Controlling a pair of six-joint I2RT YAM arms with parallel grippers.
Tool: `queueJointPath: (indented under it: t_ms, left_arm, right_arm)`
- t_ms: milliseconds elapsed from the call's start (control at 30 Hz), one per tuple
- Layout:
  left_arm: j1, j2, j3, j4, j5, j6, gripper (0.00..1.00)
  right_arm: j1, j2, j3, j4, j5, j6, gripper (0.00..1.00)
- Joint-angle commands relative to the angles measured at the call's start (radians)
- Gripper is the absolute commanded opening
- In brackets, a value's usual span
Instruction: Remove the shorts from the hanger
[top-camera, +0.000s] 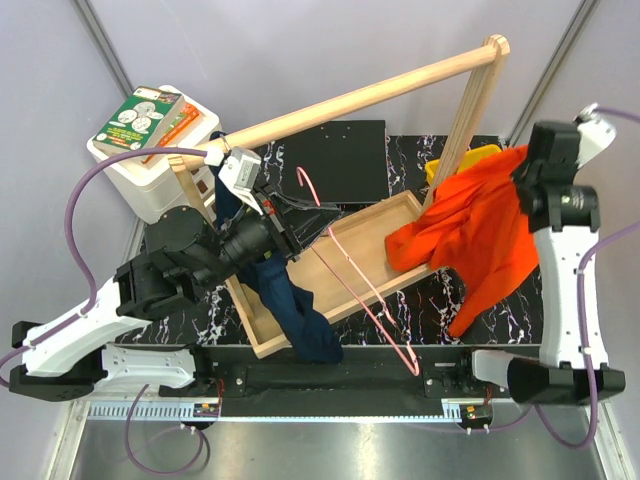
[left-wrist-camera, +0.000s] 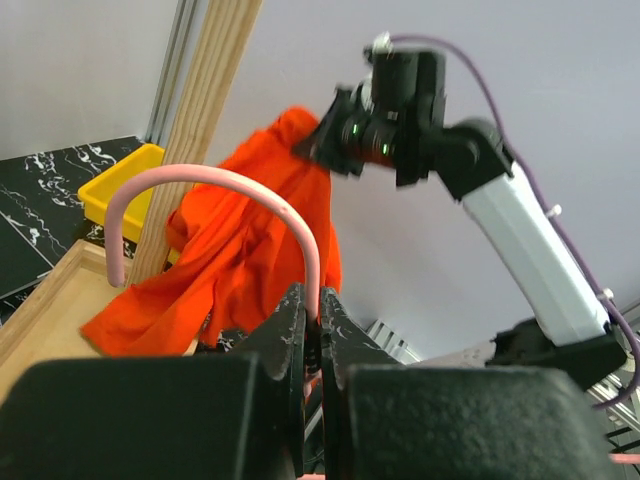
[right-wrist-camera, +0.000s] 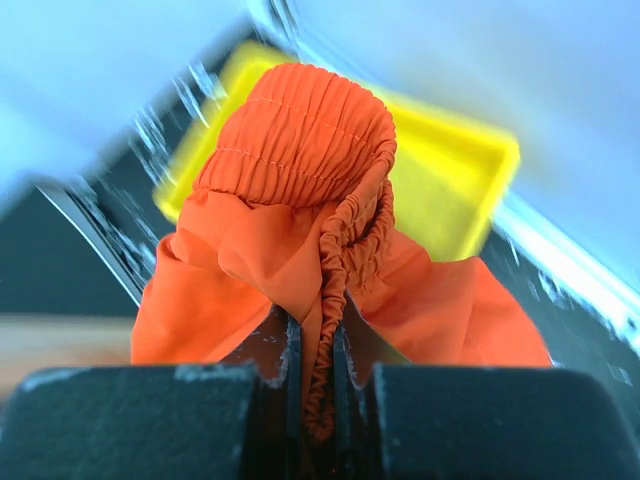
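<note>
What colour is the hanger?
Pink. The hanger shows best in the left wrist view, where its hook arches above the jaws.

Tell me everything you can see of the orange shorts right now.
The orange shorts are bright, soft cloth with a gathered elastic waistband. The right gripper is shut on a bunched stretch of that waistband and holds it up in front of the yellow bin. The rest hangs crumpled below. Its lower folds lie over the right end of the wooden tray, and one leg trails down toward the black marbled table.
</note>
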Motion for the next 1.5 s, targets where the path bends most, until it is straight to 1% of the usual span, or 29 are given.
queueJointPath:
  t_ms: [0,67,100,167,267,333,533,733,800,867,900,967,1100,1200,1267,1300,1333,1400,1433,1467]
  left_arm:
    - [0.003,0.004,0.041,0.034,0.040,0.019,0.00]
    - [0.003,0.012,0.044,0.025,0.049,0.028,0.00]
    - [0.003,0.015,0.046,0.020,0.051,0.033,0.00]
    - [0.003,0.018,0.044,0.002,0.057,0.044,0.00]
    - [0.003,0.015,0.035,-0.009,0.055,0.048,0.00]
    - [0.003,0.018,0.030,-0.011,0.057,0.047,0.00]
    - [0.003,0.042,0.039,-0.012,0.064,0.053,0.00]
    - [0.003,0.052,0.046,-0.024,0.063,0.053,0.00]
    - [0.003,0.047,0.038,-0.023,0.055,0.053,0.00]
    - [0.003,0.042,0.024,-0.026,0.052,0.053,0.00]
    - [0.003,0.041,0.020,-0.026,0.049,0.053,0.00]
    - [0.003,0.041,0.012,-0.024,0.044,0.051,0.00]
    - [0.003,0.042,0.010,-0.018,0.044,0.050,0.00]
    - [0.003,0.047,0.013,-0.015,0.051,0.048,0.00]
    - [0.003,0.049,0.013,-0.015,0.052,0.048,0.00]
    - [0.003,0.049,0.013,-0.017,0.052,0.045,0.00]
    - [0.003,0.049,0.012,-0.017,0.054,0.045,0.00]
    - [0.003,0.045,0.007,-0.017,0.055,0.036,0.00]
    - [0.003,0.042,0.006,-0.017,0.055,0.035,0.00]
    - [0.003,0.039,0.006,-0.017,0.055,0.035,0.00]
  right_arm:
    - [-0.031,0.117,0.286,0.077,0.020,-0.068,0.00]
    - [-0.051,0.163,0.365,0.079,0.054,-0.091,0.00]
    - [-0.060,0.211,0.438,0.079,0.059,-0.112,0.00]
    - [-0.081,0.249,0.527,0.088,0.057,-0.134,0.00]
    - [-0.103,0.308,0.587,0.138,0.039,-0.180,0.00]
    - [-0.112,0.337,0.594,0.192,0.034,-0.218,0.00]
    - [-0.187,0.398,0.577,0.290,-0.022,-0.206,0.00]
    - [-0.245,0.519,0.719,0.297,-0.038,-0.209,0.00]
    - [-0.247,0.571,0.814,0.265,-0.035,-0.241,0.00]
    - [-0.247,0.614,0.906,0.248,-0.067,-0.266,0.00]
    - [-0.247,0.625,0.926,0.240,-0.121,-0.273,0.00]
    - [-0.247,0.644,0.942,0.241,-0.163,-0.279,0.00]
    - [-0.245,0.652,0.870,0.272,-0.251,-0.276,0.00]
    - [-0.245,0.644,0.767,0.309,-0.320,-0.255,0.00]
    - [-0.245,0.623,0.672,0.335,-0.337,-0.229,0.00]
    - [-0.245,0.612,0.629,0.385,-0.352,-0.223,0.00]
    - [-0.245,0.600,0.536,0.420,-0.358,-0.218,0.00]
    - [-0.245,0.557,0.441,0.517,-0.345,-0.212,0.00]
    - [-0.245,0.543,0.355,0.545,-0.332,-0.207,0.00]
    - [-0.245,0.521,0.324,0.569,-0.317,-0.207,0.00]
